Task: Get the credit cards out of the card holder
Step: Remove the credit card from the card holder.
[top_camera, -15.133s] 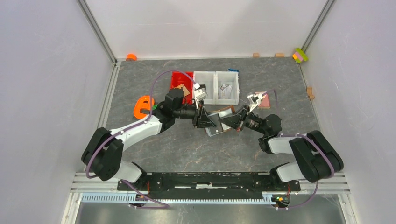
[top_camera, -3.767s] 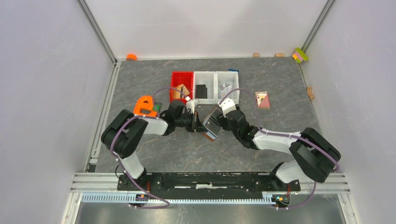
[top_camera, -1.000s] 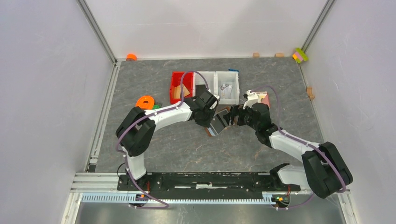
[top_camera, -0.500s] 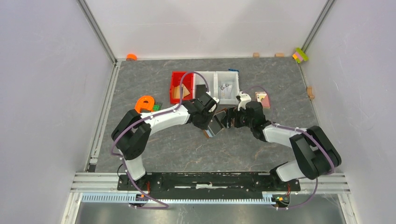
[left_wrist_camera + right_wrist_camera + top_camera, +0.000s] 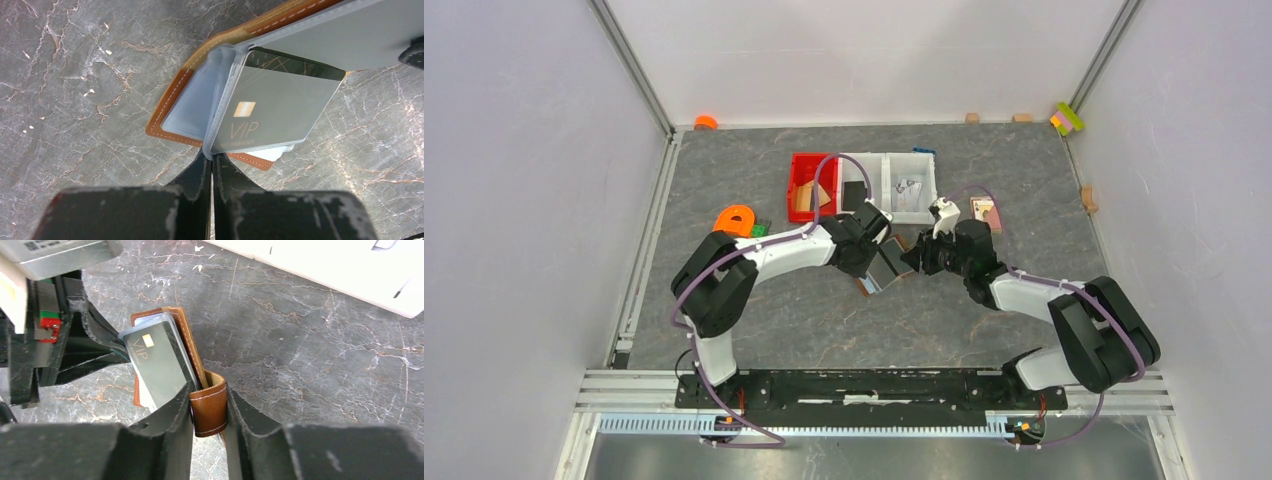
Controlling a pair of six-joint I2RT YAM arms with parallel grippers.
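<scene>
The brown card holder (image 5: 885,268) hangs open between my two grippers just above the table. My left gripper (image 5: 212,158) is shut on the edge of its pale grey-blue lining pocket (image 5: 225,100). A dark grey credit card (image 5: 276,111) marked VIP sits in that pocket. A pale edge (image 5: 274,153) shows beneath it. My right gripper (image 5: 209,396) is part open around the holder's brown snap tab (image 5: 210,412). The same card (image 5: 159,366) shows in the right wrist view, with the left gripper's fingers (image 5: 95,347) beside it. In the top view the left gripper (image 5: 874,256) and right gripper (image 5: 912,258) face each other.
A red bin (image 5: 802,172) and white bins (image 5: 921,208) stand just behind the grippers, one holding a black square piece (image 5: 856,195). A pink-red picture card (image 5: 984,211) lies to the right. An orange object (image 5: 736,220) lies to the left.
The right arm has moved down. The card holder has shifted a little between them. The left gripper has shut on it, and the right gripper has opened a little.
</scene>
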